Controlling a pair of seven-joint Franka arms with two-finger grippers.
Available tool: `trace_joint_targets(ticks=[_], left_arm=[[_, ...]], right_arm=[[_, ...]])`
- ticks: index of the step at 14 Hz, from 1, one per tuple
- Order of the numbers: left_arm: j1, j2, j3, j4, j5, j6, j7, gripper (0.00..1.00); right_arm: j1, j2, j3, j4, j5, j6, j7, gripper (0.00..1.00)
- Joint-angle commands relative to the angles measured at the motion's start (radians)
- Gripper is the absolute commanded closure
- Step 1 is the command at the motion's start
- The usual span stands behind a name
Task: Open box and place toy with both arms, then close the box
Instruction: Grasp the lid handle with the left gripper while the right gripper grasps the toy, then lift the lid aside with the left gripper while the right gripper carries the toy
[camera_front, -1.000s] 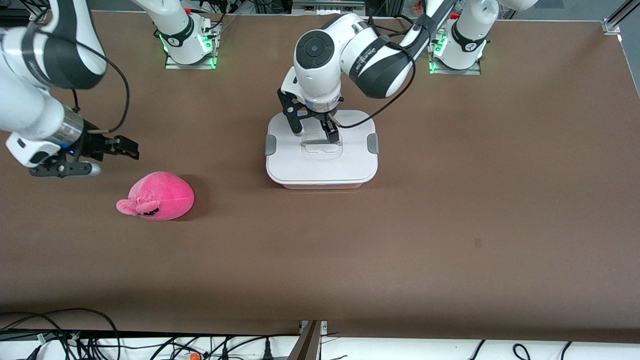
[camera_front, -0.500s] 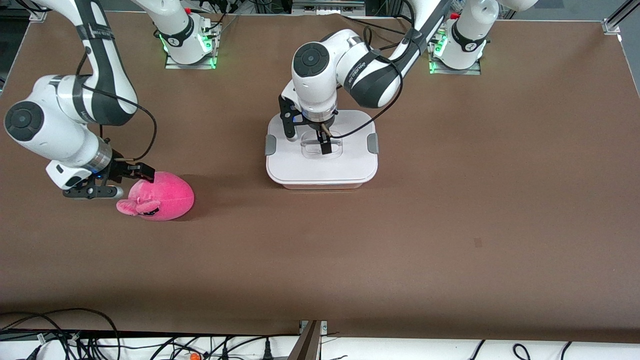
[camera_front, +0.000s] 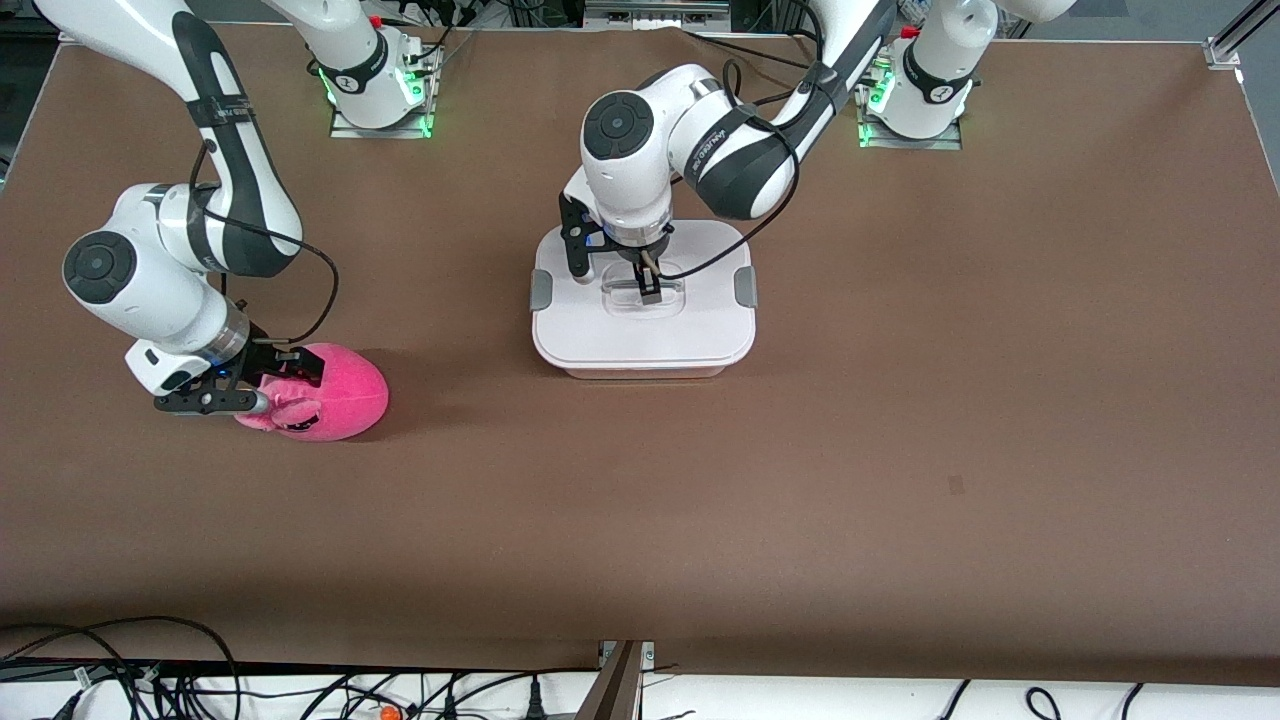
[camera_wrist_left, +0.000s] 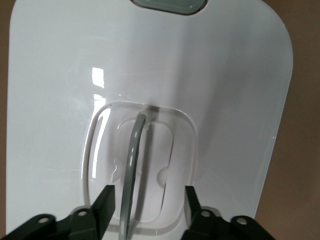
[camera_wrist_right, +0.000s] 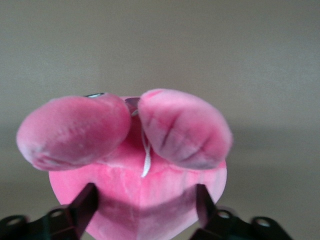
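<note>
Toy (camera_front: 335, 395): pink plush, lying on the counter (camera_front: 700, 500) at mid-height of the frame, toward the right arm's end, nearer the camera than the box.

Right gripper (camera_front: 272, 383): a second ago it hung apart from the toy; it has since dropped onto the toy's limb end. Jaws are apart, one on each side of the plush body, and narrowing. No firm pinch is visible. The toy is not lifted.

Box (camera_front: 640, 340): upper middle of the frame, white lid seated, both grey clips at its sides.

Left gripper (camera_front: 645, 285): it has lowered into the lid's recessed centre. Jaws are partly drawn in, flanking the clear handle (camera_wrist_left: 131, 165), with a gap showing on each side.

Assessment: both arms have gone from approach to grasp. Lid removal and toy pickup look imminent, and neither has begun.
</note>
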Motion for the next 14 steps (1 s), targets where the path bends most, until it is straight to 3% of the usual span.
trace_joint_targets(ticks=[1,2,3,8,12,14], left_arm=[[-0.012,-0.018,0.007,-0.004,0.021,-0.018,-0.001,1.0],[-0.012,-0.018,0.007,0.001,0.021,-0.018,-0.001,1.0],[-0.012,-0.019,0.007,0.004,0.022,-0.018,0.002,1.0],[-0.012,-0.048,0.007,0.056,0.015,-0.107,0.0,1.0],[0.034,-0.117,0.013,0.097,0.01,-0.274,0.007,1.0],[0.104,-0.172,0.019,0.099,0.012,-0.358,0.022,1.0]], right_arm=[[-0.007,-0.01,0.005,-0.017,0.016,0.017,-0.005,0.69],[-0.007,-0.01,0.005,-0.016,0.016,0.014,-0.008,0.89],[-0.007,-0.01,0.003,-0.013,0.016,0.009,-0.014,1.0],[-0.004,-0.042,0.012,0.036,0.013,-0.075,-0.073,1.0],[0.005,-0.062,0.043,0.166,0.009,-0.282,-0.07,1.0],[0.012,-0.06,0.064,0.239,0.005,-0.37,-0.073,1.0]])
